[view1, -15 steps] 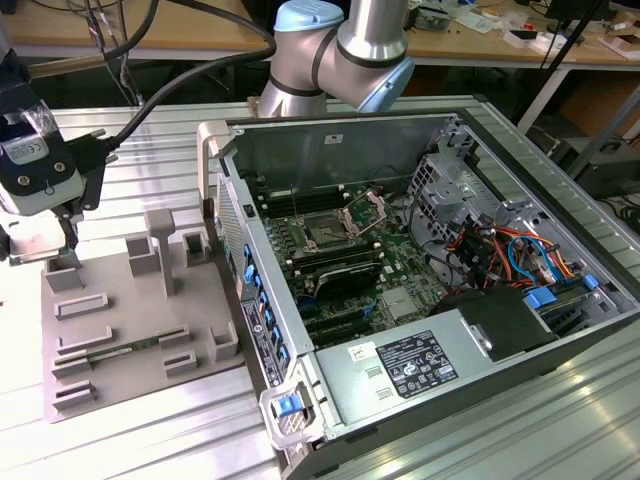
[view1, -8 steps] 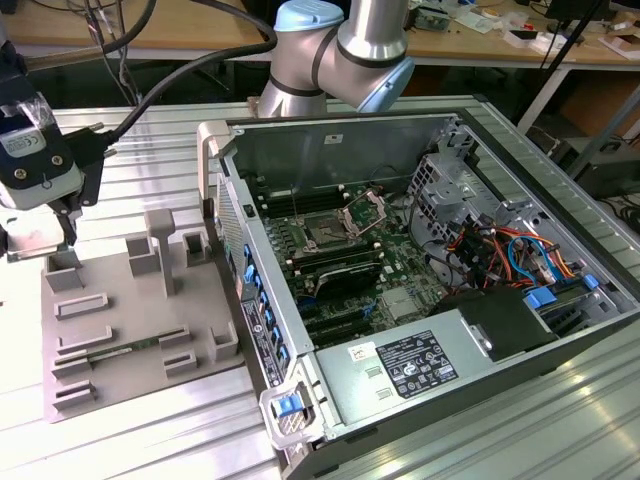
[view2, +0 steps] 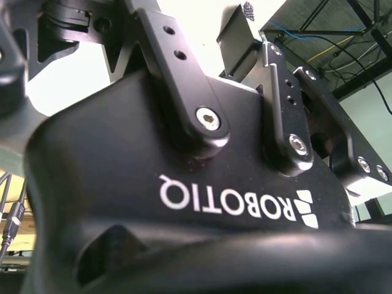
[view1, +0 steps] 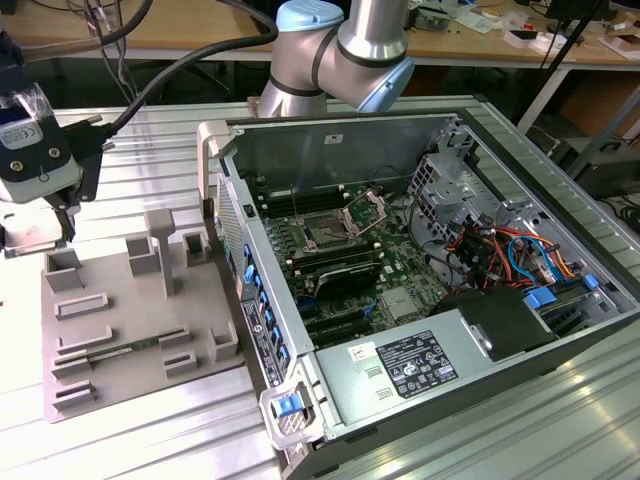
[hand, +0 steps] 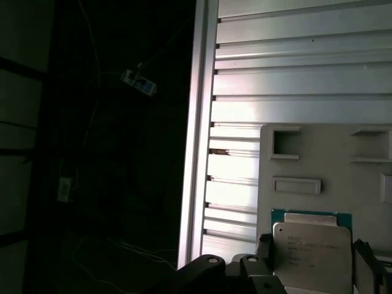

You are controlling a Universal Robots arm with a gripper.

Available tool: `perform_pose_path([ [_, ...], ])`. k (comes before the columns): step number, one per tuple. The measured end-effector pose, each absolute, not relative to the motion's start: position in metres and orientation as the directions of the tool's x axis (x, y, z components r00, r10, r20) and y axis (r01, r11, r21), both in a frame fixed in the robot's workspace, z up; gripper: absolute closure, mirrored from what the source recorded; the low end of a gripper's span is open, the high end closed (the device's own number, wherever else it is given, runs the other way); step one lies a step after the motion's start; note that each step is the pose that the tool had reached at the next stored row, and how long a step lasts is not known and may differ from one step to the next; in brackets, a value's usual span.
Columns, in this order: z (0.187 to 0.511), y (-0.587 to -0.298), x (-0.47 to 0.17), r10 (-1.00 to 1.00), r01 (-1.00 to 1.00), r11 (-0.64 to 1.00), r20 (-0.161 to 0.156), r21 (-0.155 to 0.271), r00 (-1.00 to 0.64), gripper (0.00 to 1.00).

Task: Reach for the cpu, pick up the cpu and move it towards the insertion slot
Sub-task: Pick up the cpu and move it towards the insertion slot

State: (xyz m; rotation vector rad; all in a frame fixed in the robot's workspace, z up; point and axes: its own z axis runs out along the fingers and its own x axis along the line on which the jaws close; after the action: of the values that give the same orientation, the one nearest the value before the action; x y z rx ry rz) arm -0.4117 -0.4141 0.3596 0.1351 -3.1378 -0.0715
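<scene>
Fingers [hand: 264, 246] of gripper [hand: 313, 272] narrowed onto cpu [hand: 311, 242], gripping 2 opp. edges, grey tray [hand: 318, 159] beneath.

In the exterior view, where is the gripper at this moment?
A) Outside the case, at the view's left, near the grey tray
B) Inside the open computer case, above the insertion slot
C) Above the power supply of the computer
A: the gripper is at the exterior view's left, by a far corner of the grey tray, outside the computer case and well away from the insertion slot.
</scene>
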Motion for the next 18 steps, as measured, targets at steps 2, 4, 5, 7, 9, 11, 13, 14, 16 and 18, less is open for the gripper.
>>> perform_pose_path([
  [2,0.362,-0.414,-0.412,-0.086,-0.086,0.995,-0.002,0.046,-0.996,0.45],
  [4,0.365,-0.414,-0.412,-0.086,-0.086,0.995,-0.002,0.046,-0.996,0.45],
  [5,0.366,-0.414,-0.412,-0.086,-0.086,0.995,-0.002,0.046,-0.996,0.45],
  [7,0.369,-0.414,-0.412,-0.086,-0.086,0.995,-0.002,0.046,-0.996,0.45],
  [9,0.373,-0.414,-0.412,-0.086,-0.086,0.995,-0.002,0.046,-0.996,0.45],
  [11,0.374,-0.414,-0.412,-0.086,-0.086,0.995,-0.002,0.046,-0.996,0.45],
  [13,0.376,-0.414,-0.412,-0.086,-0.086,0.995,-0.002,0.046,-0.996,0.45],
  [14,0.377,-0.414,-0.412,-0.086,-0.086,0.995,-0.002,0.046,-0.996,0.45],
  [16,0.378,-0.414,-0.412,-0.086,-0.086,0.995,-0.002,0.046,-0.996,0.45],
  [18,0.38,-0.414,-0.412,-0.086,-0.086,0.995,-0.002,0.046,-0.996,0.45],
])
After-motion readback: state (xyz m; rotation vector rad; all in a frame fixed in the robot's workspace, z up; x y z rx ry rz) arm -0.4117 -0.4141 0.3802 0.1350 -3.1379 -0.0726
